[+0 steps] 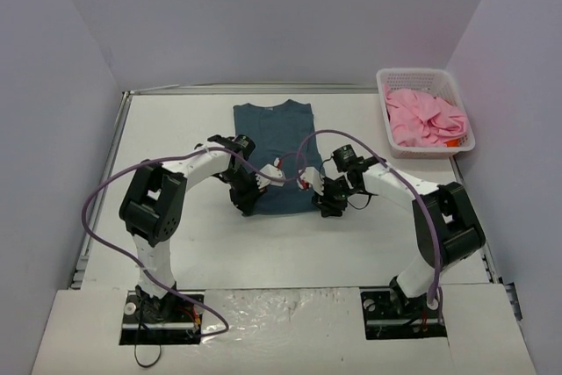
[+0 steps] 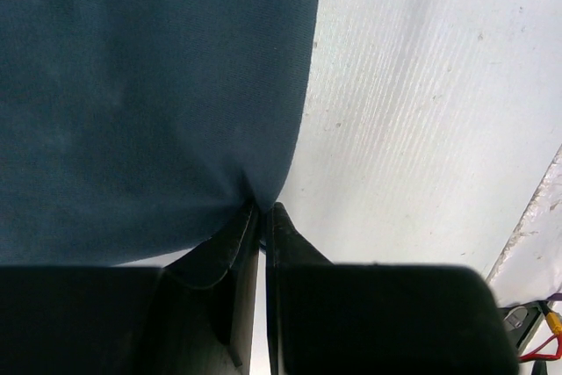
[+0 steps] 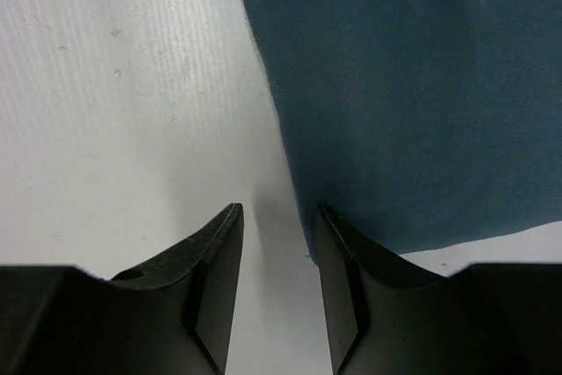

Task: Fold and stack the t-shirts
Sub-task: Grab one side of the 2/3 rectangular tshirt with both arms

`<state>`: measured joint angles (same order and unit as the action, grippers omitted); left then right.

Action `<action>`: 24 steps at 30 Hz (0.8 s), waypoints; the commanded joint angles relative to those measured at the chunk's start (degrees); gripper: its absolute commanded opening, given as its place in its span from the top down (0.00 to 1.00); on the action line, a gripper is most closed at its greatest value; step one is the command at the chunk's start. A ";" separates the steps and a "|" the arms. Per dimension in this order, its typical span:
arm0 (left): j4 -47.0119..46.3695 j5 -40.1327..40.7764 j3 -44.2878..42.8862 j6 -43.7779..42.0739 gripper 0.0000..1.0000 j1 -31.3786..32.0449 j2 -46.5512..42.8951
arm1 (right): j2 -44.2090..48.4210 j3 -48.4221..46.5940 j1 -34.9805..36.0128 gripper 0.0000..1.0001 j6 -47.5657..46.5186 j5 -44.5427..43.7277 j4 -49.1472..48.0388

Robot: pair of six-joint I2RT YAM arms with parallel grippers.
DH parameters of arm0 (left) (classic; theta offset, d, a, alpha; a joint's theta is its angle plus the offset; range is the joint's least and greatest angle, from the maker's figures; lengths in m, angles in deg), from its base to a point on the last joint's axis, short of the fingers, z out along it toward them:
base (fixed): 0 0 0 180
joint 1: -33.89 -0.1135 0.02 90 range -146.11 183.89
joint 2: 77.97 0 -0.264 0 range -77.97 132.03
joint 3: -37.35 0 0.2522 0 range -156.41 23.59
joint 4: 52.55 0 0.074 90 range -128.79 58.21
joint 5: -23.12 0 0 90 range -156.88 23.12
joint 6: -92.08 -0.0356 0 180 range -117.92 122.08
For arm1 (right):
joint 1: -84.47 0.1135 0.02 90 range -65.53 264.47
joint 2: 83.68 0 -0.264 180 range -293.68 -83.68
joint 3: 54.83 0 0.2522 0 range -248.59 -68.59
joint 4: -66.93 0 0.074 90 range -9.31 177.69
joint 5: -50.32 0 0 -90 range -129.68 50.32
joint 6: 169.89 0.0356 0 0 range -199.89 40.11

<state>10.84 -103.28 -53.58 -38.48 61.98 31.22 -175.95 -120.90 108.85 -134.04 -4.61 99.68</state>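
At the centre of the top view the teal t-shirt (image 1: 274, 151) lay flat, its lower-left corner pinched in the closed left gripper (image 2: 263, 208), the half-open right gripper (image 3: 279, 210) straddling the lower-right edge empty, and the pink t-shirt (image 1: 424, 118) sat crumpled in the basket (image 1: 467, 140), so most folding remained.

1. Walled in on three sides by plain, matte, pale lilac-grey panels: rear wall panel (image 1: 281, 15), left wall panel (image 1: 44, 129), right wall panel (image 1: 527, 41), meeting in straight vertical corners.
2. Floored by a flat white rectangular tabletop (image 1: 176, 129), reaching from side panel to side panel; up close, finely ribbed and flecked with small dark specks.
3. Edged on the left by a thin silvery metal rail (image 1: 97, 199), running front to back just beside the left wall panel.
4. Fronted by a crinkled glossy pale sheet (image 1: 281, 305) across the near edge, mottled with reflections, lying on a plain white board (image 1: 88, 340).
5. Lit softly and evenly from above; shadows faint and short on the white surface.
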 commanded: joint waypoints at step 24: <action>2.32 -1.92 0.26 -2.07 0.98 -0.24 -1.69 | -5.55 1.69 3.92 0.76 1.94 -13.44 -6.33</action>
<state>11.19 -102.93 -53.53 -38.46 61.59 31.22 -179.75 -121.01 111.93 -133.85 -12.70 93.18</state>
